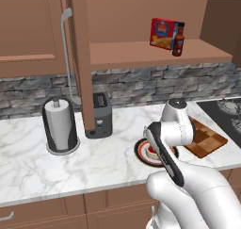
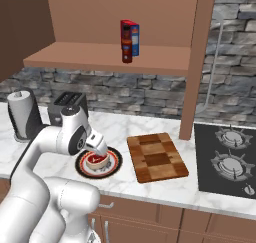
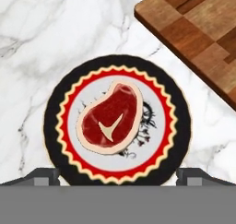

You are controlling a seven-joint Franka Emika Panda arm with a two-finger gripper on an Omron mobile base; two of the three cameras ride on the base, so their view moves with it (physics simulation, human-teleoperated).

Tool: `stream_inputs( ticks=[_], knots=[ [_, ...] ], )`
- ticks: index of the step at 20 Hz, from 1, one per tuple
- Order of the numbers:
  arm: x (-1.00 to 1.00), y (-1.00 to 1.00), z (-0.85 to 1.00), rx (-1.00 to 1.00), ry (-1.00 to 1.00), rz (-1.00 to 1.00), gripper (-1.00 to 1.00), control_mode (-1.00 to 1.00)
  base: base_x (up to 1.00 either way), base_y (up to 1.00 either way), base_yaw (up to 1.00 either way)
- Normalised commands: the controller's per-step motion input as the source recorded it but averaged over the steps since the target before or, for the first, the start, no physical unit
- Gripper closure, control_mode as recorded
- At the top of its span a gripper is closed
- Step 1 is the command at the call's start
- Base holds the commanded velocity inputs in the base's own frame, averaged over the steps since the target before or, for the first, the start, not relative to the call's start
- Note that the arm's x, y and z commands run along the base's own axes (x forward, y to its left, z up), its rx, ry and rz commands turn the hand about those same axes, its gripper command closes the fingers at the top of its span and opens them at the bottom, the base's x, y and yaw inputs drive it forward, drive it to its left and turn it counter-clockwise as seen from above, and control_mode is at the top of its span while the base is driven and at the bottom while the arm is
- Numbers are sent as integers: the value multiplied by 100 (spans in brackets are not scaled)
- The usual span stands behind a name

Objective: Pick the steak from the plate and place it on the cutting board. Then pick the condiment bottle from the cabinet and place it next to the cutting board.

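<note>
Fingertips [image 3: 44, 176] of the gripper [image 3: 118, 179] stand wide apart at frame bottom, holding nothing, above the steak [image 3: 110, 121] (centered on the plate [image 3: 55, 126]); cutting board [image 3: 203, 38] upper right.

I note the steak [image 3: 110, 121] lying flat at the centre of the plate [image 3: 60, 103], red with a pale fat rim and a cream bone mark. The plate, dark-rimmed with a red-orange scalloped band, sits on the marble tabletop [image 1: 94, 157]. The cutting board [image 2: 156, 157], checkered light and dark brown, lies flat just beside the plate, apart from it. The condiment bottle [image 1: 178, 39], dark red with a matching cap, stands upright on the cabinet [image 1: 80, 58] shelf, against a red and yellow box [image 1: 163, 34].
</note>
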Motion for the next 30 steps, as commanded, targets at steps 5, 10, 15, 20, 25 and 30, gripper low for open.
stream_inputs(
  ticks=[5,10,15,20,25,30],
  knots=[
    [10,-3,-18,0,-3,0,-100,-100,0,0,0],
    [2,-14,-10,0,0,0,-100,-100,0,0,0],
    [5,-17,-6,0,0,0,-100,-100,0,0,0],
    [4,-4,-5,0,0,0,-100,-100,0,0,0],
    [0,0,-15,0,0,-1,-100,-100,0,0,0],
    [0,0,-15,0,0,-1,-100,-100,0,0,0]
  ],
)
